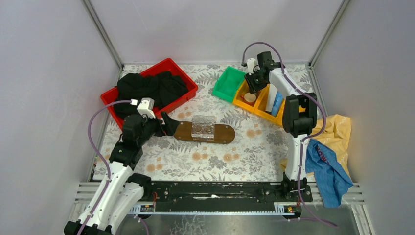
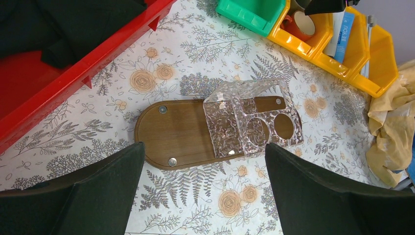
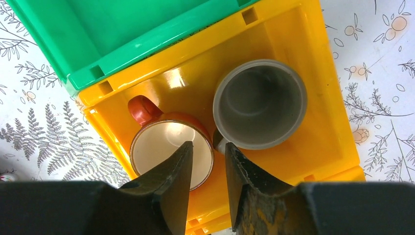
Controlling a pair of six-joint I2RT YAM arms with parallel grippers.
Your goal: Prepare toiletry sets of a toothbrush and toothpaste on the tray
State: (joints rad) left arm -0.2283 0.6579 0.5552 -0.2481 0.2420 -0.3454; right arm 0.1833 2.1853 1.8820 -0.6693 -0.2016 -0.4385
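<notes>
Straddling the red mug (image 3: 159,139), right fingers (image 3: 172,193) crowd the grey mug (image 3: 259,104)

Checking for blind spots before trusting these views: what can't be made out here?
- Right wrist: near side of the orange mug, behind the right end effector.
- Left wrist: the toothpaste tubes' upper ends, behind a dark arm part at the top edge.
- Left wrist: the toothbrush, too thin to show its head.
- Top external: the red crate's contents, under the black cloth.
</notes>
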